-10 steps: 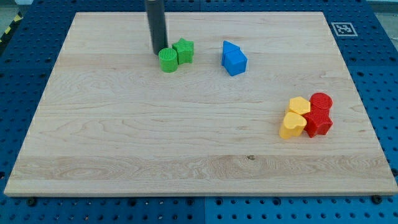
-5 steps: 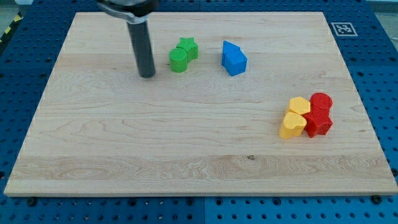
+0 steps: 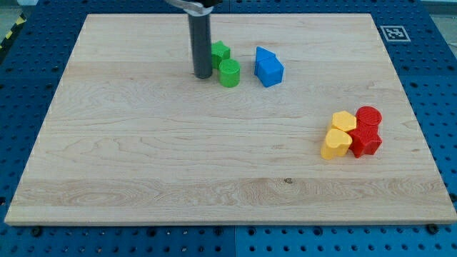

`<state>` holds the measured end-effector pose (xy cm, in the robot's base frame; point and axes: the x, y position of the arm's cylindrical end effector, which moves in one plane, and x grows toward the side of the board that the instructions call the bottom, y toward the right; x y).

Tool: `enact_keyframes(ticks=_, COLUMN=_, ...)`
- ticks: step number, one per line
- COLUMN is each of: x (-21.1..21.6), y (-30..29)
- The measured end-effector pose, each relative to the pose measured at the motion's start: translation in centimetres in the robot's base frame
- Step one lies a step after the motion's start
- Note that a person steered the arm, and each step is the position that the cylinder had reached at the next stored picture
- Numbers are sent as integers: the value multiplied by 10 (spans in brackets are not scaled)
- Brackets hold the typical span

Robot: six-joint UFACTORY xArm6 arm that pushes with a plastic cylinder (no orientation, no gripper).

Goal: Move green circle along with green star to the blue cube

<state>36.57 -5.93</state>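
The green circle (image 3: pixel 229 73) stands near the view's top centre, with the green star (image 3: pixel 220 52) just behind it to the upper left, partly hidden by my rod. The blue cube (image 3: pixel 269 68) lies a short way to their right, with a gap between it and the circle. My tip (image 3: pixel 203 76) rests on the board just left of the green circle, close to it or touching it.
The wooden board (image 3: pixel 143 157) fills the view. At the right, two yellow blocks (image 3: pixel 337 137) and two red blocks (image 3: pixel 367 130) sit packed in a cluster. A fiducial marker (image 3: pixel 393 33) is at the board's top right corner.
My tip swung from the circle's left down and back right. The green circle and star have shifted right toward the blue cube, the circle now below the star.
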Motion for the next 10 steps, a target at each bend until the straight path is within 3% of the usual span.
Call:
enact_keyframes(ticks=3, x=7, y=46)
enact_keyframes(ticks=4, x=7, y=-1)
enact_keyframes(ticks=5, x=-18, y=-58)
enact_keyframes(ticks=6, x=-64, y=-70)
enact_keyframes(ticks=7, x=-69, y=-33)
enact_keyframes(ticks=8, x=-39, y=20)
enact_keyframes(ticks=10, x=-21, y=44)
